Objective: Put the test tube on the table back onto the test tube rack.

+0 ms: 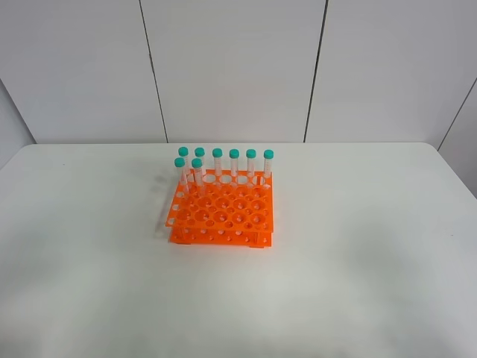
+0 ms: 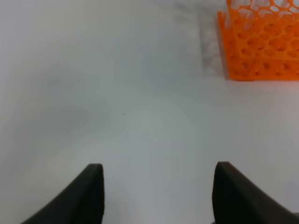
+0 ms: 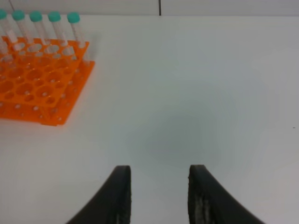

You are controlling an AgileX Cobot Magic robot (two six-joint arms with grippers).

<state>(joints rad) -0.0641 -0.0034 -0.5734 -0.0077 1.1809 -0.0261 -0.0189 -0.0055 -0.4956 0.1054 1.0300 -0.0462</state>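
From the exterior high camera, the test tube rack sat on the table, a little left of the middle, and 8 teal-capped tubes stood upright in it. 6 of them filled the back row, and 2 more stood just in front of that row at its left end, one at the edge and one beside it. No tube could be seen lying loose on the white surface, so the test tube of the task looked to be among those 8 in the rack, though which one could not be told. Neither arm appeared in this view. In the left wrist view, the left gripper hung above bare tabletop with its 2 dark fingers spread wide apart and nothing between them; a corner of the orange rack showed well away from the fingers. In the right wrist view, the right gripper had its fingers parted by a narrower gap, also empty, over plain white table. The rack lay well apart from it, with 5 teal caps visible along its far edge.
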